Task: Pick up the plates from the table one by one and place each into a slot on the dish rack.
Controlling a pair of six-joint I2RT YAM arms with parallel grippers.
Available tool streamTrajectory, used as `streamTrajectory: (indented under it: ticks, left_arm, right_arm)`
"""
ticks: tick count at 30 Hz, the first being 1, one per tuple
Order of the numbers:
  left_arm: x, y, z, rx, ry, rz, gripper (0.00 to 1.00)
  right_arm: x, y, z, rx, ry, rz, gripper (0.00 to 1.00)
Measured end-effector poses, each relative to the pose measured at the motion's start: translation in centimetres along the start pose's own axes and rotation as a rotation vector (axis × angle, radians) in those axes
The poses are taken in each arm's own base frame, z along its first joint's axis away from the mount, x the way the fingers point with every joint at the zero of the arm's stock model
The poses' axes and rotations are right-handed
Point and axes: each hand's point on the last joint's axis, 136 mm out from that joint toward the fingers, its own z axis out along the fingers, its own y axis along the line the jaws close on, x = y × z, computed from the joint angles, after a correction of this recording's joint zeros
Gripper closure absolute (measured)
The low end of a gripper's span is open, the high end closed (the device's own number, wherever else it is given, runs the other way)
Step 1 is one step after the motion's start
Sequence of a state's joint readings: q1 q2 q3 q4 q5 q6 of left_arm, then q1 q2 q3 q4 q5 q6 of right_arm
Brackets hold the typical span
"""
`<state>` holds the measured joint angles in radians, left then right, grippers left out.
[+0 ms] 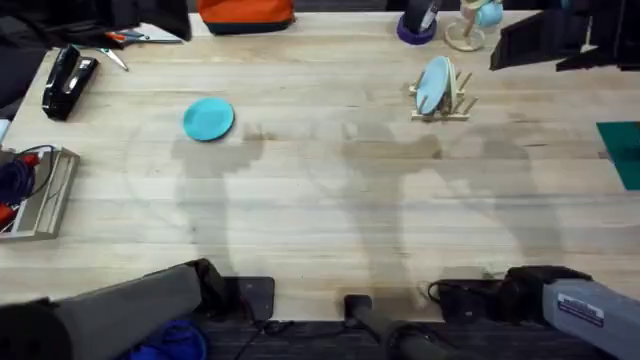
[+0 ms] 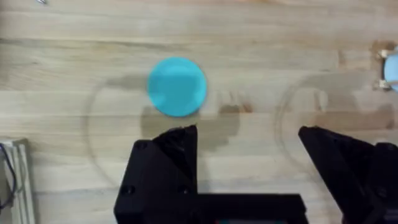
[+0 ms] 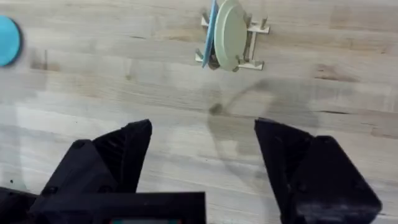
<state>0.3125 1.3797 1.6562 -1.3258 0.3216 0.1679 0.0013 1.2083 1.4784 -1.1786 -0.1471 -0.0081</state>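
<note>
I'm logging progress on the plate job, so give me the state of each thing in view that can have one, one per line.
Plate on the table: lying flat, not gripped, not yet racked.
Plate in the dish rack: standing on edge in a slot.
Dish rack: upright, some slots free.
Left gripper: jaws open, holding nothing.
Right gripper: jaws open, holding nothing.

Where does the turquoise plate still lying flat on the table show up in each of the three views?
Overhead: the flat plate lies left of centre, far from the dish rack.
Left wrist: it sits centre-left, just beyond the open left pincer.
Right wrist: cut off at the left edge.
Shared landmark: the dish rack, seen in all three.
</note>
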Motion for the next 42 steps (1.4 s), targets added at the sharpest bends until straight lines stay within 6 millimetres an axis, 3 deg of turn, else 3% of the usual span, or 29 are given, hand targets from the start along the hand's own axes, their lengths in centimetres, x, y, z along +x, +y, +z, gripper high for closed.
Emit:
streamTrajectory:
  ticks: [6,14,20,27,30,32,34,37,39,42]
  left_arm:
    - [-1.7,3.8,2.4,0.041,-0.014,-0.051,0.01]
    - [-0.7,7.6,7.2,0.187,0.073,-0.164,0.008]
    - [0.9,7.9,8.1,0.267,0.136,-0.234,0.008]
    - [0.8,7.5,8.4,0.295,0.134,-0.214,0.024]
    - [0.5,7.6,8.5,0.293,0.122,-0.207,0.13]
    - [0.2,7.8,8.6,0.288,0.11,-0.197,0.272]
    - [-0.1,8.0,8.7,0.283,0.093,-0.188,0.469]
    - [-0.7,8.2,8.8,0.278,0.071,-0.19,0.893]
    - [-0.8,8.2,8.8,0.278,0.066,-0.192,0.953]
    - [-0.7,8.1,8.7,0.282,0.071,-0.202,0.958]
  right_arm:
    - [0.0,0.0,0.2,0.0,0.007,0.001,0.007]
    - [0.0,0.0,0.2,0.0,0.006,0.001,0.006]
    - [-0.6,-0.1,0.4,0.0,-0.01,-0.002,0.009]
    - [-0.6,-0.3,1.4,0.0,0.02,0.004,0.009]
    - [-0.6,-0.3,1.4,0.0,0.021,0.004,0.008]
    - [-0.6,-0.3,1.4,0.0,0.021,0.004,0.007]
    - [-0.6,-0.3,1.4,0.0,0.021,0.004,0.007]
    - [-0.5,-0.3,1.4,0.0,0.021,0.004,0.007]
    - [-0.6,-0.3,1.4,0.0,0.021,0.004,0.007]
    - [-0.6,-0.3,1.4,0.0,0.021,0.004,0.006]
